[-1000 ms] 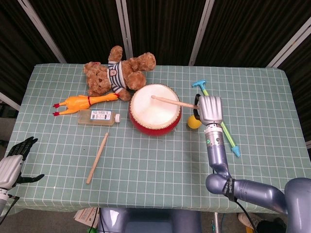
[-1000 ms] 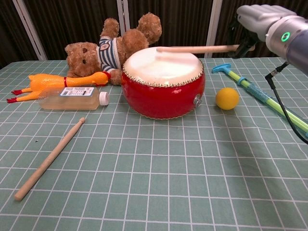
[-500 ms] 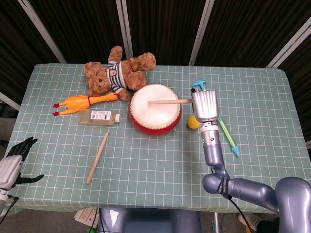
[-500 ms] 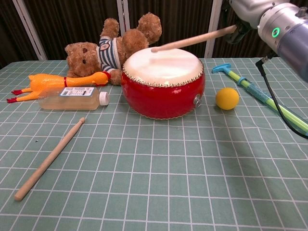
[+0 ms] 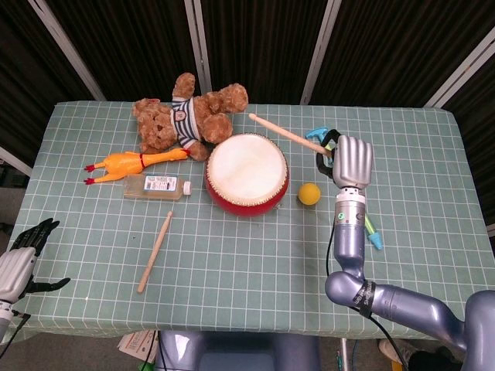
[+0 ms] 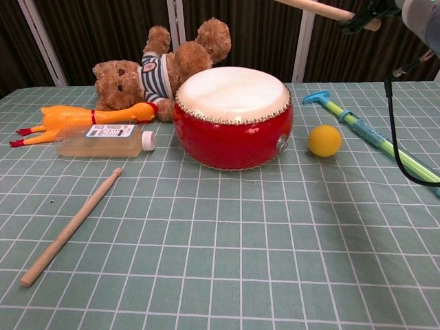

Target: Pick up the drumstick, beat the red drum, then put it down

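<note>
The red drum with its cream skin stands mid-table. My right hand is raised to the right of the drum and grips a wooden drumstick; the stick points up-left, high above the drum's far edge and clear of the skin. The fingers of that hand, part of its wrist and the held stick show at the top edge of the chest view. A second drumstick lies on the cloth left of the drum. My left hand hangs open off the table's front-left corner.
A teddy bear lies behind the drum, with a rubber chicken and a clear bottle to its left. A yellow ball and a blue-green toy pump lie right of the drum.
My right hand has lifted and swung right, raising the drumstick from just above the drum skin to high over the drum's far rim. The left hand has not moved.
</note>
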Robot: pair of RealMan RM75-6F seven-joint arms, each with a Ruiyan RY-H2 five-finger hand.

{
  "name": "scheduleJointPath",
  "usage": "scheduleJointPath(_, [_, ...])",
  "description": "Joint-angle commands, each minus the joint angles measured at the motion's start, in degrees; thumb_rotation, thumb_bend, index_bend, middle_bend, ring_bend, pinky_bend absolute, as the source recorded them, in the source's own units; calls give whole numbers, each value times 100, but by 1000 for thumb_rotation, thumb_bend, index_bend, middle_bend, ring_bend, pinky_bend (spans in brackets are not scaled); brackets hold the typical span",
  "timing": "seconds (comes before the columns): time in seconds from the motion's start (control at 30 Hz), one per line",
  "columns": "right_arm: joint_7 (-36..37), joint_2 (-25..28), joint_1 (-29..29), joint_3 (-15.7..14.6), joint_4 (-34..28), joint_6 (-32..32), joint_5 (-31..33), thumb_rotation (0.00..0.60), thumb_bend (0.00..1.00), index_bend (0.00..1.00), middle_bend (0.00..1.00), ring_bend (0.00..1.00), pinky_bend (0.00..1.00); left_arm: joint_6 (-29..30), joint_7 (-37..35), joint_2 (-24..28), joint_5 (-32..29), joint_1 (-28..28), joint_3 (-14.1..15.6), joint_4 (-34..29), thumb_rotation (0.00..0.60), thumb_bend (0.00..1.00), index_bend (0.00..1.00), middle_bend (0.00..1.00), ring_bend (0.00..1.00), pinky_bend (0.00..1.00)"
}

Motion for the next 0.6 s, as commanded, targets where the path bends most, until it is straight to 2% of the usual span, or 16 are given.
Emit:
scheduleJointPath(0.03, [93,87,-94,66,-91,-32,99,600,644,1000,1000,1000,989,-1,0,-2,-1,-1,0,3,600,23,0,0,0,27])
scheduleJointPath(0.27, [61,266,-163,-1,-274,-380,355,600,644,1000,1000,1000,989,-35,-20,7,-24,-14,-2,-8,600,23,0,0,0,27])
scheduleJointPath(0.4, [18,512,-211,-91,-590,-749,562,600,645,1000,1000,1000,989,-47,-34,13,-26,-20,0,-11,600,23,0,0,0,27])
scheduleJointPath(0.5, [34,599,-209,-65,-706,-824,688,600,646,1000,1000,1000,989,-50,-34,14,-23,-21,2,-12,600,23,0,0,0,27])
scheduleJointPath(0.6, [113,677,-161,85,-818,-935,979,600,648,1000,1000,1000,989,-55,-40,15,-26,-24,1,-16,600,23,0,0,0,27])
